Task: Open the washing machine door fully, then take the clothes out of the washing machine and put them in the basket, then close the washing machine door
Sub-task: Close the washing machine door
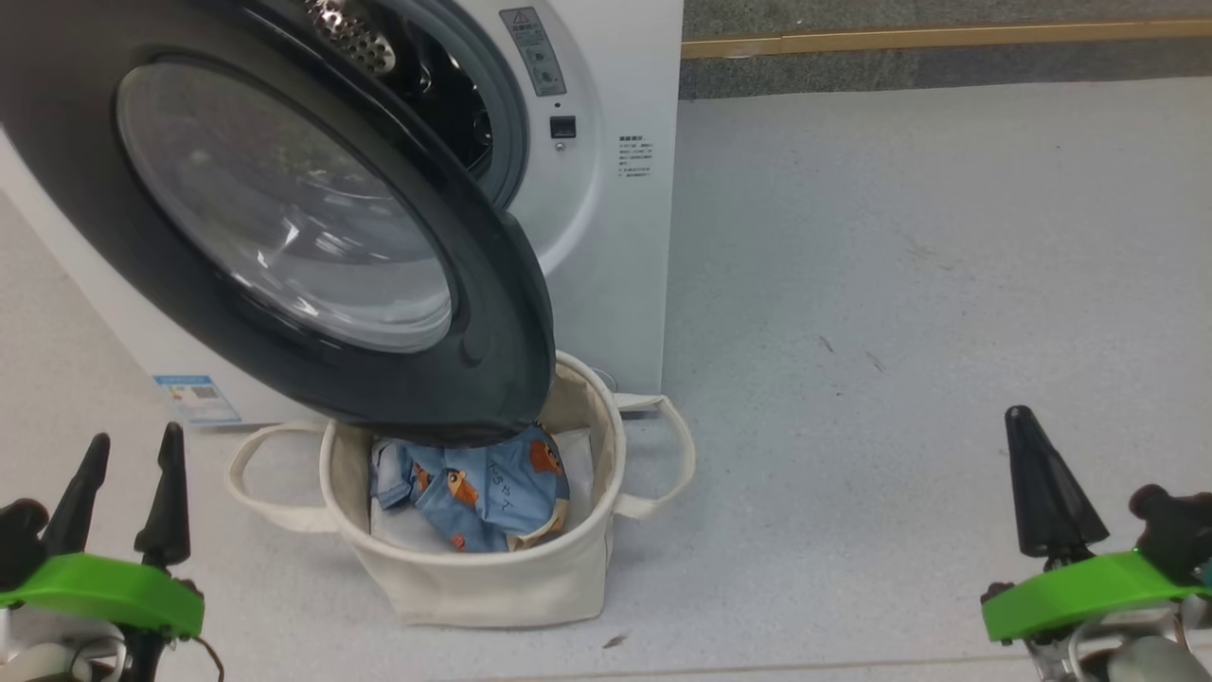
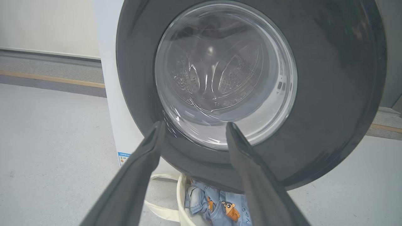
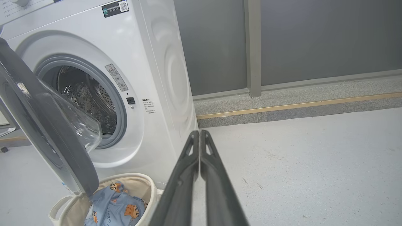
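The washing machine door stands swung out from the white washing machine, hinged on the robot's left, its glossy black rim facing the head camera and its bulging glass centre catching reflections; behind it the grey gasket and the perforated steel drum lie exposed, and no garment can be seen in the part of the drum on show; the basket, a cream canvas tub with a looped handle on each side, sits on the pale grey floor just in front of the machine's lower right corner, and the door's lowest edge overhangs its rear rim; the clothes, light blue fabric printed with orange-brown cartoon figures and dark handwriting, lie crumpled inside the basket on top of a white sheet; a small blue sticker shows low on the machine's front, left of the basket; the left gripper sits at the lower left of the head view, its jaws released and spread apart, grasping nothing, and in its own wrist view the two fingers point at the lower part of the door glass without touching it; the right gripper is well apart to the right over bare floor, its jaws clenched tight together on nothing, the fingers pressed flat against each other.
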